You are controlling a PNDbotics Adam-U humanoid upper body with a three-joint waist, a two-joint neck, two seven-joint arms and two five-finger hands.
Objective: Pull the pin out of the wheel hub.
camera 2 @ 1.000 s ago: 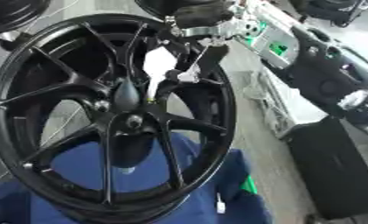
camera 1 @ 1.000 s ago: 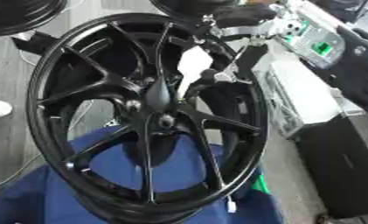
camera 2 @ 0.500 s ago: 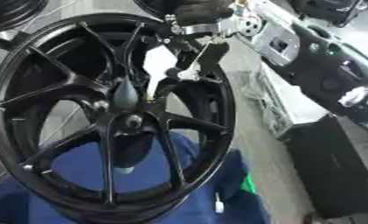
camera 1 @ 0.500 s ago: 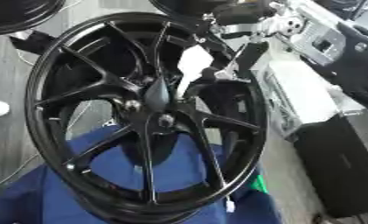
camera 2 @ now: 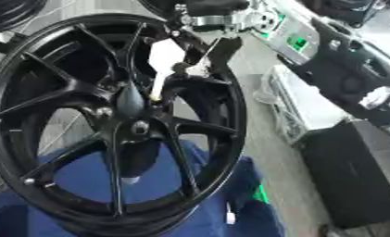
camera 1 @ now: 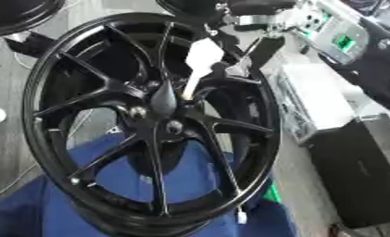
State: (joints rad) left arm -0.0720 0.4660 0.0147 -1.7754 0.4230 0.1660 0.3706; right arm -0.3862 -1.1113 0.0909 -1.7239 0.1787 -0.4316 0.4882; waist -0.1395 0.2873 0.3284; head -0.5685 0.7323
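The pin is a pale piece, broad and flat at its upper end and thinning to a stem that runs down to a bolt hole right of the wheel hub's central cone. Its lower tip sits at that bolt hole, so it is not yet out. My right hand comes in from the upper right, over the top of the rim, and its dark fingers lie right beside the pin's broad end; they look curled against it, though everything there is black on black (I cannot tell for sure how they close, or whether they pinch it).

The black wheel stands tilted, its thin spokes fanning out from the hub. Its lower edge rests on a blue cloth. To the right are a grey box and a black case, with my right arm, carrying green patches, above them. My left hand shows in neither view.
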